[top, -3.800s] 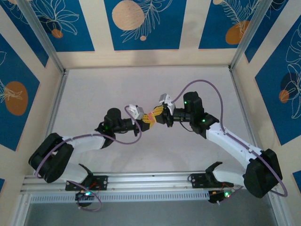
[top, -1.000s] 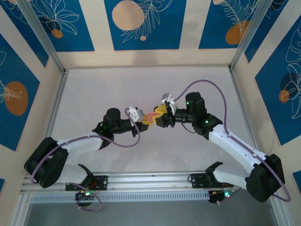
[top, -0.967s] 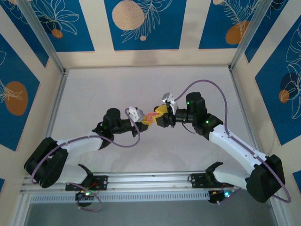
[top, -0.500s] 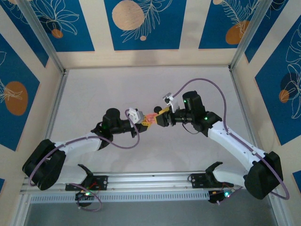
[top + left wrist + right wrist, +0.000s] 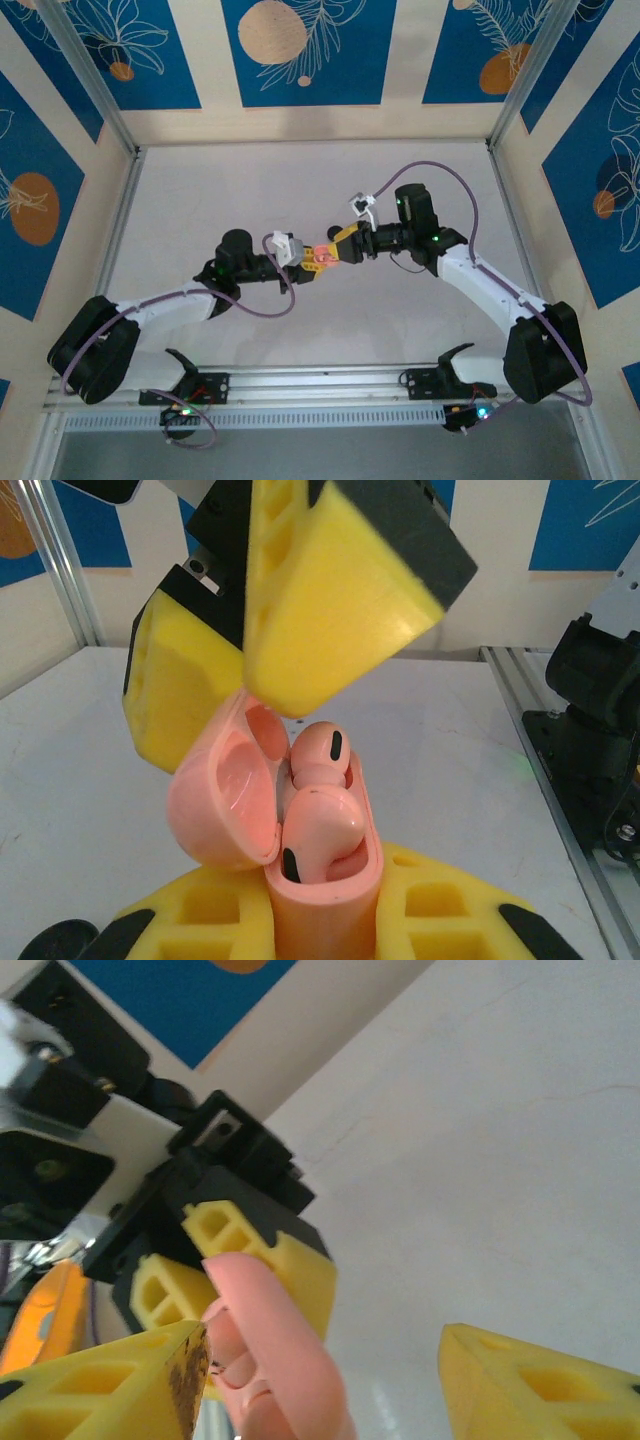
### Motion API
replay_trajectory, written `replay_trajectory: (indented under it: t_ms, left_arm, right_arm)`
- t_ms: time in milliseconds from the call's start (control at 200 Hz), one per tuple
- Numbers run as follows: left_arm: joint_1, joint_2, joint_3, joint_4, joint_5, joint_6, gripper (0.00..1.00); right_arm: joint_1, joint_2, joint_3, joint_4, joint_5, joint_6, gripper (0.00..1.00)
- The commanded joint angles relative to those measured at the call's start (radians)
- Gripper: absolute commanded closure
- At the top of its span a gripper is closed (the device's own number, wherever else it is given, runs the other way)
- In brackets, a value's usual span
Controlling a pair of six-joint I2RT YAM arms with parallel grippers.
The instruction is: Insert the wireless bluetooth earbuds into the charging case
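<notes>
1. Salmon-pink plastic is the thing to watch. The charging case (image 5: 315, 910) stands upright, clamped at its base by the left gripper (image 5: 320, 940), with its hinged lid (image 5: 225, 800) swung open to one side.
2. Both pink earbuds (image 5: 322, 775) sit in the wells, the upper earbud (image 5: 320, 752) just behind the lower earbud (image 5: 322, 828). They look seated, though I cannot tell how deep.
3. Over the case hangs the right gripper (image 5: 325, 1360), jaws apart and holding nothing. The lid lies between its yellow fingers (image 5: 110, 1380), close against one of them.
4. As I judge it, the step in hand is letting go and closing up.
   - The right arm should draw clear without snagging the lid or flicking a bud out.
   - It should then push the lid over from its outer face.
   - Meanwhile the left gripper holds the case upright above the table (image 5: 90, 780).
5. Count: one charging case, one lid, two earbuds, two grippers and four yellow fingers.
</notes>
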Motion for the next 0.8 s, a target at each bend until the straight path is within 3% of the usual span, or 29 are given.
replay_trajectory:
  t_ms: [0, 225, 425, 565, 690, 795]
  left_arm:
    - [-0.008, -0.013, 0.003, 0.040, 0.020, -0.012, 0.86]
    - [-0.006, -0.013, 0.002, 0.026, -0.043, -0.027, 0.87]
    - [-0.004, 0.000, 0.005, 0.023, -0.073, -0.059, 0.86]
    - [-0.001, 0.050, 0.046, -0.051, -0.124, -0.163, 0.85]
    - [0.003, 0.150, 0.104, -0.154, -0.137, -0.335, 0.85]
    - [0.005, 0.235, 0.110, -0.146, -0.141, -0.517, 0.85]
  right_arm:
    - [-0.003, 0.009, 0.021, 0.043, -0.155, -0.006, 0.39]
    - [-0.013, -0.057, -0.032, 0.075, -0.231, -0.008, 0.46]
    - [-0.063, -0.152, -0.112, 0.084, -0.212, 0.013, 0.51]
    - [-0.100, -0.172, -0.131, 0.048, -0.056, 0.063, 0.51]
    - [-0.130, -0.137, -0.136, 0.003, 0.073, 0.124, 0.51]
    - [-0.157, -0.102, -0.141, -0.027, 0.157, 0.185, 0.51]
